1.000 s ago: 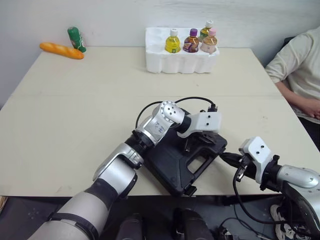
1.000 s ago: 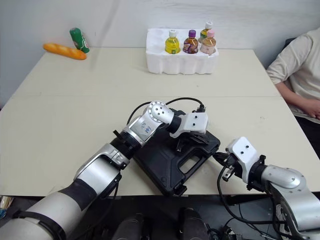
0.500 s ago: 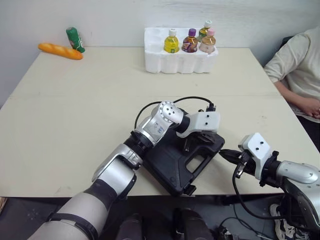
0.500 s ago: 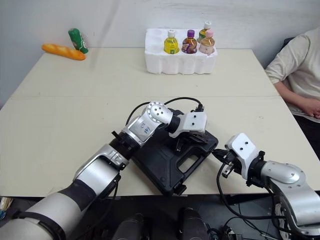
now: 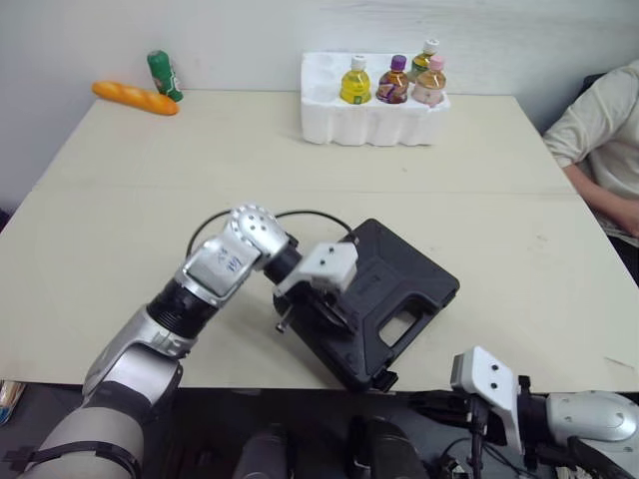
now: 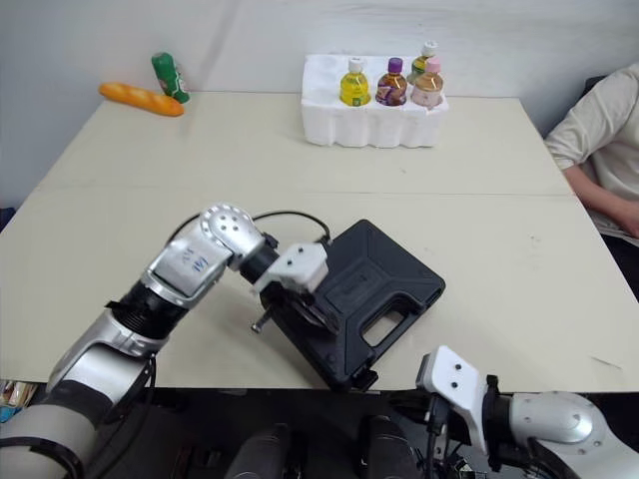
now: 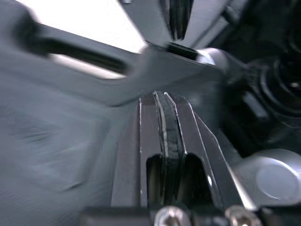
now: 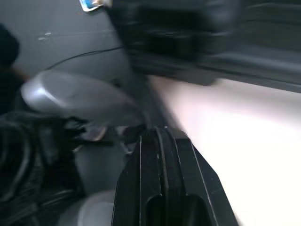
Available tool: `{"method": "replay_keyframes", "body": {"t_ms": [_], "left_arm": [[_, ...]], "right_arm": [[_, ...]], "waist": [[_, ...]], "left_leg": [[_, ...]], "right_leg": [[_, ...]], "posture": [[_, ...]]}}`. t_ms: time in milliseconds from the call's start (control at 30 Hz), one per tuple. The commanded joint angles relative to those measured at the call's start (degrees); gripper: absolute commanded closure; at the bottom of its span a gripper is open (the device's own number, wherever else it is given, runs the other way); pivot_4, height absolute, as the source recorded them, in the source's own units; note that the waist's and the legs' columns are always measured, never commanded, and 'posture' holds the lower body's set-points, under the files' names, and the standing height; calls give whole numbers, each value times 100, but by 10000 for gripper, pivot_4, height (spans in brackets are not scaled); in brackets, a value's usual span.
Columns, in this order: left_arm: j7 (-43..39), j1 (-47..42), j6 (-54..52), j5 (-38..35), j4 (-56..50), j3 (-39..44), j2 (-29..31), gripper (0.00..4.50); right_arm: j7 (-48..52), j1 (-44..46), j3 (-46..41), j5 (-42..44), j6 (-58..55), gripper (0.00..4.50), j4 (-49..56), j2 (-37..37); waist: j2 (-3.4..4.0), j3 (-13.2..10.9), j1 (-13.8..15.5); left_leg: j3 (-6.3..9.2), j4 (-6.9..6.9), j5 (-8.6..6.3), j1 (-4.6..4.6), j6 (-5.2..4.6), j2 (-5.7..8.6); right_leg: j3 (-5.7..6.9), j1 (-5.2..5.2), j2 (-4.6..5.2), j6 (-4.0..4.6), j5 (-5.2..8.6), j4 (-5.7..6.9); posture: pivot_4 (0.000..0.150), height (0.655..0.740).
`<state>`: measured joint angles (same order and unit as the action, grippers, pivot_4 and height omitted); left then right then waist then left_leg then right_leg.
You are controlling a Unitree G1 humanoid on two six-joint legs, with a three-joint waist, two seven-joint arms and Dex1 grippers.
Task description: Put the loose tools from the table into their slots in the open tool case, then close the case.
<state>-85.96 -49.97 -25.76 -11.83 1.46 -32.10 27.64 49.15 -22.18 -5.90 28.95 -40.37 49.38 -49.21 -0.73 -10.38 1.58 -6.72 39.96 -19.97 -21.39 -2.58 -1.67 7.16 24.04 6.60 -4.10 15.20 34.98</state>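
The black tool case lies on the table near its front edge with the lid down, its handle cut-out toward me and latches at the near corner. My left gripper hangs at the case's left edge, low over the lid's rim. The left wrist view shows its fingers pressed together with nothing between them. My right gripper is out in front of the table's front edge, right of the case's near corner. In the right wrist view its fingers are also pressed together and hold nothing.
A white foam tray with several bottles stands at the back. An orange loaf and a green bottle lie at the back left. A person's sleeve shows at the right edge of the table.
My left gripper has drawn back leftward from the top of the case to its left edge. My right arm has moved from beside the case to out in front of the table's front edge. The camera has shifted.
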Motion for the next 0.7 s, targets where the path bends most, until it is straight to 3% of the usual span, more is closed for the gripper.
{"method": "replay_keyframes", "body": {"t_ms": [33,267,700], "left_arm": [[117,-65,197,323,-54,-228,-149,44597],[215,136,819,1067,-64,-750,-35,44597],[332,200,1113,1432,274,-871,-157,44597]], "right_arm": [[-96,177,155,29,35,45000,0,40],[-95,651,426,195,118,45000,-233,194],[-435,1370,236,981,-420,45000,-63,608]], "waist": [[1,0,1],[1,2,-4],[21,48,-19]], "left_leg": [[0,3,-3,-1,0,-1],[0,4,5,6,28,-2],[19,3,-14,33,2,-11]], "right_leg": [[0,0,1,0,0,-2],[5,-13,-3,0,2,-12],[11,-44,-1,0,1,-19]], "posture": [[1500,7367],[1500,7367],[1500,7367]]}}
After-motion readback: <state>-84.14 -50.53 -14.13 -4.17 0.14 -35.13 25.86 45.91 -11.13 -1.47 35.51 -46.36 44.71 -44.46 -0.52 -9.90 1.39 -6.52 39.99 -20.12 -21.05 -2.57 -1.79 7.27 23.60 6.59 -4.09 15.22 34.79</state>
